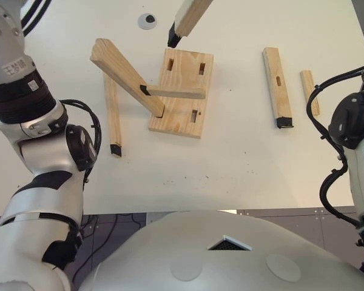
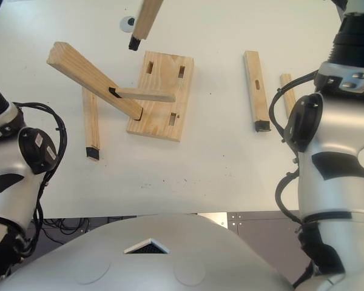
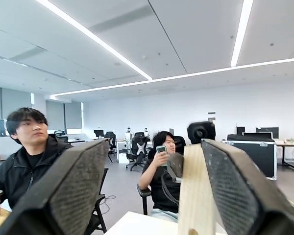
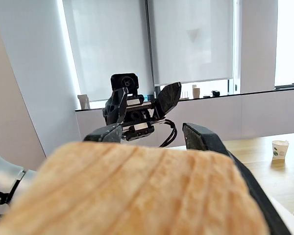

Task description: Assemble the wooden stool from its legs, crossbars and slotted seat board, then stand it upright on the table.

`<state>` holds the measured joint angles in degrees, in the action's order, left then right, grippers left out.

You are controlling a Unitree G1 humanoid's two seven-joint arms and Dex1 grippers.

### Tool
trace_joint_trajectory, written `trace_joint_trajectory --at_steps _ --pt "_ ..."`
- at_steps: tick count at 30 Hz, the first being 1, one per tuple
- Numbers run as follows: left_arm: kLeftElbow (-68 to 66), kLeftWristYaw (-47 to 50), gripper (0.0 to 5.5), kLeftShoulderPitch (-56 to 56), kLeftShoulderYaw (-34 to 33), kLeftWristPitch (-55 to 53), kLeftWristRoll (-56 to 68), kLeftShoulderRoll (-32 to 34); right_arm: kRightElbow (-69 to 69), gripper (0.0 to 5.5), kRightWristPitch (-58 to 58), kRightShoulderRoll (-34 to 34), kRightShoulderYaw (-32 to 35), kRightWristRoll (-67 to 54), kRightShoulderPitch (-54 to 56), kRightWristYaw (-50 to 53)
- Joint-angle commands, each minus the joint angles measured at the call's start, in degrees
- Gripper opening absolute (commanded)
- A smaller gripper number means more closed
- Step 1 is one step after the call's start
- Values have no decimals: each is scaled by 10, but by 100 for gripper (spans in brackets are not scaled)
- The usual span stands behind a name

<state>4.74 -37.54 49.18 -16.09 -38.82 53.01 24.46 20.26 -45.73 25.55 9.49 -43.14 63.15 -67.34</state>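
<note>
The slotted seat board lies flat on the white table. One leg stands in a slot of the board, leaning, with a crossbar plugged into its side. A second leg hangs above the board's far edge, black-capped end down. My right gripper is shut on that leg's upper end. My left gripper is open around the same leg, which lies against one pad. Another leg lies left of the board. A slotted leg and a short crossbar lie to the right.
A small round grey disc sits on the table beyond the board. Bare tabletop stretches from the board to the front edge. Both arms rise at the table's left and right sides.
</note>
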Motion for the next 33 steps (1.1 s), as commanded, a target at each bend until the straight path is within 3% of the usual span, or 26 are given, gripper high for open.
trace_joint_trajectory --at_steps 1,8,15,25,33 --pt "-14 18 342 6 -9 5 -8 7 -26 207 54 23 -30 48 -37 -12" --pt "-22 42 342 -23 12 22 -69 22 -97 206 79 26 -57 79 -164 -6" --pt "-54 19 342 -78 80 74 -209 69 -192 206 41 12 -44 43 -276 48" --pt "-76 7 342 -62 55 59 -199 64 -245 206 22 -21 -35 -6 -355 112" --pt "-77 0 342 -53 40 39 -173 59 -205 206 97 -30 -72 44 -402 109"
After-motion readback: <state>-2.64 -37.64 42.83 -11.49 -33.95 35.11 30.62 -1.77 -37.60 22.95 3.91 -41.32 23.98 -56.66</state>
